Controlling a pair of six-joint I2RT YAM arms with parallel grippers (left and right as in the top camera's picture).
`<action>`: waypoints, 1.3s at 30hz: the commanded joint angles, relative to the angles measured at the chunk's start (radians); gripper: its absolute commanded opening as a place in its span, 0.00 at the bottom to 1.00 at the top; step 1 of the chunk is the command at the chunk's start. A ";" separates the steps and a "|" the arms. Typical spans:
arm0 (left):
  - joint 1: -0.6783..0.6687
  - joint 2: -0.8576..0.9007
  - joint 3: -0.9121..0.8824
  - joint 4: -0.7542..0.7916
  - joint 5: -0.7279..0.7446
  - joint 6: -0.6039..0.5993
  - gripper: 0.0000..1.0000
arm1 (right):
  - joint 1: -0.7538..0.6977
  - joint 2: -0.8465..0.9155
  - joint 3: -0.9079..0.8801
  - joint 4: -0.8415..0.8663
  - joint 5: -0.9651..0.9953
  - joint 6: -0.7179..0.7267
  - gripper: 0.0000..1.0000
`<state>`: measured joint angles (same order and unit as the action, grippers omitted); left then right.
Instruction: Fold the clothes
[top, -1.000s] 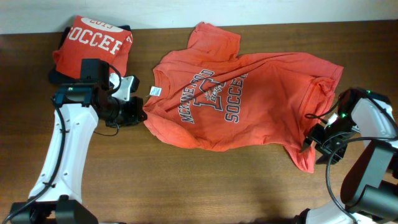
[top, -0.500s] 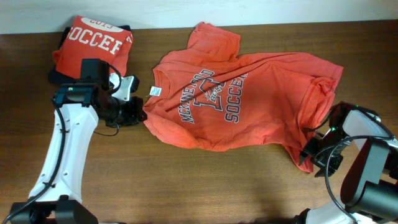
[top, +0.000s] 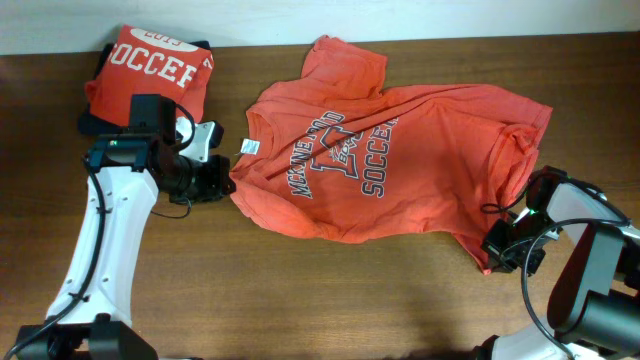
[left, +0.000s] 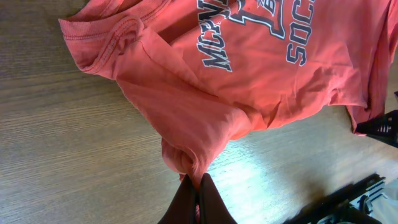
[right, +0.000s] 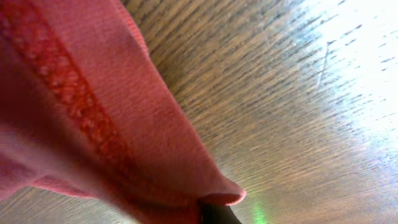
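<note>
Left arm: long white link slanting up from the near-left edge, wrist turned inward. Left gripper: jaws pressed flat together, pinching a fold of the T-shirt. Right arm: folded low at near right (base cropped). Right gripper: closed on the T-shirt's hem corner.

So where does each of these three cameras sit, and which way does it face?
Overhead: fixed above the table, looking down on the spread T-shirt, the folded T-shirt and both arms.
Left wrist: on the left arm, looking along the left gripper, shut on the spread T-shirt's edge.
Right wrist: low over the wood, the right gripper pinching its hem.
Shared: all show the spread T-shirt.
</note>
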<state>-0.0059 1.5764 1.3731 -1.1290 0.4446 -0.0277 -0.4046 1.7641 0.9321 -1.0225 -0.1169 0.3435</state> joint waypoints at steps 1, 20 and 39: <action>0.003 -0.021 0.014 0.016 -0.007 -0.010 0.00 | -0.002 -0.011 0.044 -0.056 0.018 0.005 0.04; 0.142 -0.021 0.098 -0.022 -0.152 -0.077 0.00 | -0.031 -0.050 0.460 -0.330 0.256 0.010 0.04; 0.154 -0.021 0.002 -0.164 -0.150 -0.123 0.00 | -0.048 -0.050 0.247 -0.310 0.241 0.044 0.04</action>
<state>0.1501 1.5738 1.4261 -1.2831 0.3019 -0.1143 -0.4458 1.7229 1.2156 -1.3384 0.0948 0.3569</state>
